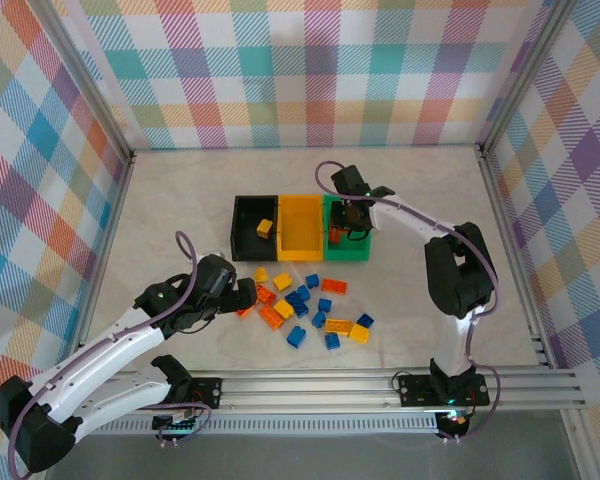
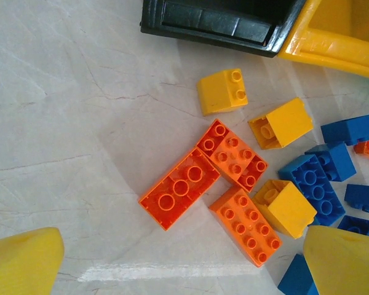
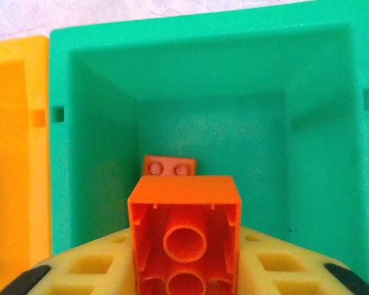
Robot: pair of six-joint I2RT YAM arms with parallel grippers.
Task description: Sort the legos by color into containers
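While the right gripper hangs over the green bin, at the row's 3 o'clock end, an orange brick sits against its pads; whether clamped or slackening, I cannot tell. Dropped crooked, it could strike the smaller orange piece inside and bounce out. The left gripper, spread wide, hovers over the loose legos at the bins' 6 o'clock.

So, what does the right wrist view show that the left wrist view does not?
Right wrist view: the inside of the green bin, an orange brick gripped between yellow pads over it, hollow underside to the camera, and a second orange brick lying inside the bin. Left wrist view: loose bricks in orange, yellow and blue on the table, a corner of the black bin, and wide-apart yellow fingertips. Both: the yellow-orange bin.
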